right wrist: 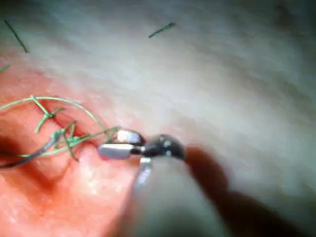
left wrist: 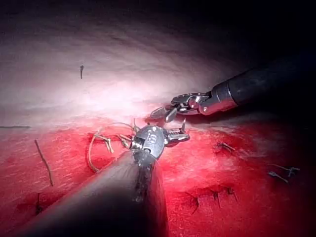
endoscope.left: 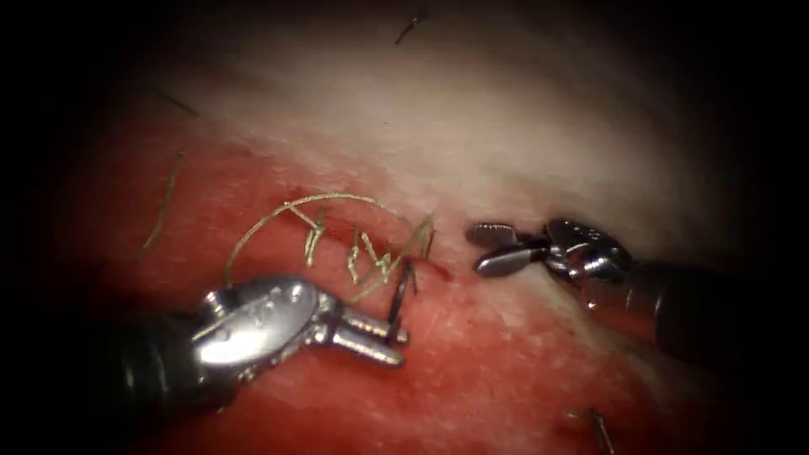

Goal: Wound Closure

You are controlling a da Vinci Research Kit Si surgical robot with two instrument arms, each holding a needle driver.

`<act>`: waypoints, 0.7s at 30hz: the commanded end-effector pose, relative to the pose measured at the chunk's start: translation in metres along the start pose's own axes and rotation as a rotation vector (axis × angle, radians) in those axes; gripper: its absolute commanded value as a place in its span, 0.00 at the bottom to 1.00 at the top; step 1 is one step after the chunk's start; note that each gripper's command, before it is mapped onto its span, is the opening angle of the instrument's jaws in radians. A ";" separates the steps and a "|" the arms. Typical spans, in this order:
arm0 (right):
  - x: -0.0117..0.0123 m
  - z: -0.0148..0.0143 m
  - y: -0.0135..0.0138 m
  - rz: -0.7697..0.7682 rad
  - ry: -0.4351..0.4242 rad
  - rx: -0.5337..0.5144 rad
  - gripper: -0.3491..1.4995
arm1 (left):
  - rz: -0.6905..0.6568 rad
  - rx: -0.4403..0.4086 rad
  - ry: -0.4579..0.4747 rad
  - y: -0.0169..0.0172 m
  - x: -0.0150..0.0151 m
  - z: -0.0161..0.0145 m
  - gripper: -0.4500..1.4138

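Left arm's steel needle driver (endoscope.left: 396,341) — jaws clamped on the dark curved needle (endoscope.left: 403,293) near its tail, tip at the stitched cut (endoscope.left: 371,253), seemingly poised for a bite. Right arm's steel needle driver (endoscope.left: 493,248) — just right of the cut, jaws parted, holding nothing. Pale yellow-green thread (endoscope.left: 329,202) loops over the cut.

Dark curved needle (endoscope.left: 402,295) upright at the stitched cut (endoscope.left: 371,244), yellow thread (endoscope.left: 286,215) looping over it

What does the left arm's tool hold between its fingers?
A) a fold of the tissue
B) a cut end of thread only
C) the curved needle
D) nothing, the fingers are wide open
C: in the endoscope view the left tool grips the dark curved needle near its lower end, beside the stitched cut; the right tool is open, holding nothing.
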 end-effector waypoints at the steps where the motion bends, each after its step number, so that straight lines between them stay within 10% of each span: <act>1: -0.0002 0.0009 0.0004 -0.029 -0.005 0.005 0.89 | 0.022 0.002 -0.008 -0.0003 -0.0002 0.0004 0.00; 16: -0.0015 0.0011 -0.0025 -0.112 -0.011 0.014 0.86 | 0.327 0.060 0.016 0.0019 0.0054 -0.0019 0.00; 21: -0.0034 0.0026 -0.0059 -0.298 -0.150 -0.096 0.76 | 0.362 0.088 0.056 0.0041 0.0082 -0.0024 0.00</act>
